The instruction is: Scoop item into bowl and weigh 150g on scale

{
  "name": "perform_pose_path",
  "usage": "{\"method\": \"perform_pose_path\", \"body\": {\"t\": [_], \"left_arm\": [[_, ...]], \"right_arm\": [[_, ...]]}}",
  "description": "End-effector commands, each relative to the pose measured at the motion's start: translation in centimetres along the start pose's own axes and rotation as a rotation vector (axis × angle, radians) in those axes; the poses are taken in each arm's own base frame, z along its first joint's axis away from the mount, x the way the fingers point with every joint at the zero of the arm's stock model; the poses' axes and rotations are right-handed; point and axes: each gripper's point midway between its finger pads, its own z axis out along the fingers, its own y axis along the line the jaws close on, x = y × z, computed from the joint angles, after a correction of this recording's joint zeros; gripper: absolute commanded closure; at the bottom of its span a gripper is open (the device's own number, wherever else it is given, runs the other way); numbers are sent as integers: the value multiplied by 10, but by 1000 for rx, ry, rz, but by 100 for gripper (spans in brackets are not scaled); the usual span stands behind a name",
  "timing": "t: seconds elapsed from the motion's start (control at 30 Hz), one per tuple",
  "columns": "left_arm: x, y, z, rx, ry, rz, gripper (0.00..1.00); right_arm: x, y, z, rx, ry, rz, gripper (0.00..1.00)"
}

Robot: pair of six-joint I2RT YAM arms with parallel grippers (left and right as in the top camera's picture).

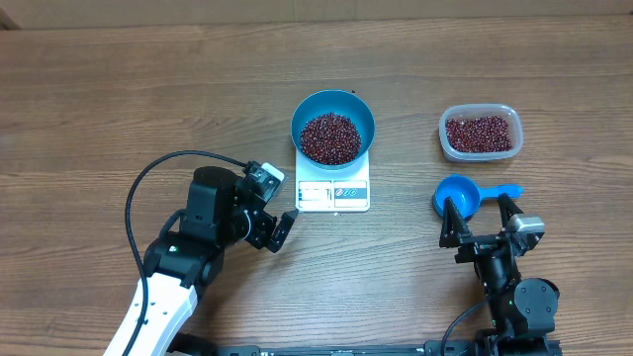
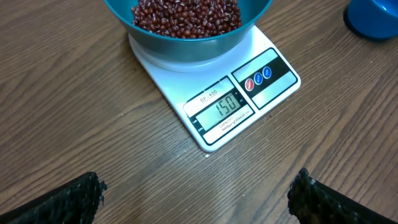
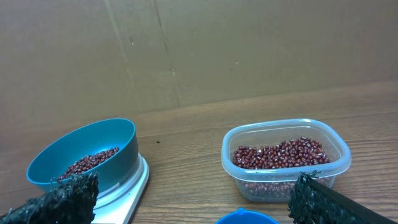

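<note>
The blue bowl (image 1: 300, 117) stands on the white scale (image 1: 333, 195), holding a heap of red-brown beans (image 1: 330, 138). In the left wrist view the scale (image 2: 249, 102) shows 150 on its display, below the bowl (image 2: 186, 46). My left gripper (image 1: 277, 205) hovers open just left of the scale's front, with only wood between its fingers (image 2: 74, 199). My right gripper (image 1: 480, 215) is open too, directly in front of the blue scoop (image 1: 460, 196), which lies on the table. The right wrist view shows the bowl (image 3: 118, 155) at left and the scoop's rim (image 3: 245, 218) at the bottom edge.
A clear plastic tub (image 1: 479, 108) with more beans (image 1: 480, 133) sits at the back right, behind the scoop; it also shows in the right wrist view as the tub (image 3: 280, 186). A cardboard wall stands behind the table. The left arm's black cable loops over the table at left.
</note>
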Motion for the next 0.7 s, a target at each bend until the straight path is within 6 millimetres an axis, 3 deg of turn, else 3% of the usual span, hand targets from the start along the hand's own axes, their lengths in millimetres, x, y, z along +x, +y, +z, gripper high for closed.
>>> {"method": "perform_pose_path", "body": {"t": [0.0,0.43,0.67], "left_arm": [[-3,4,-6,-25,-21,5,0],[-10,8,-23,-82,-139,31,0],[-20,25,-52,-195,-368,51,0]], "right_arm": [[2,-1,0,3,-5,3,0],[2,-1,0,3,-4,3,0],[2,-1,0,3,-5,3,0]]}}
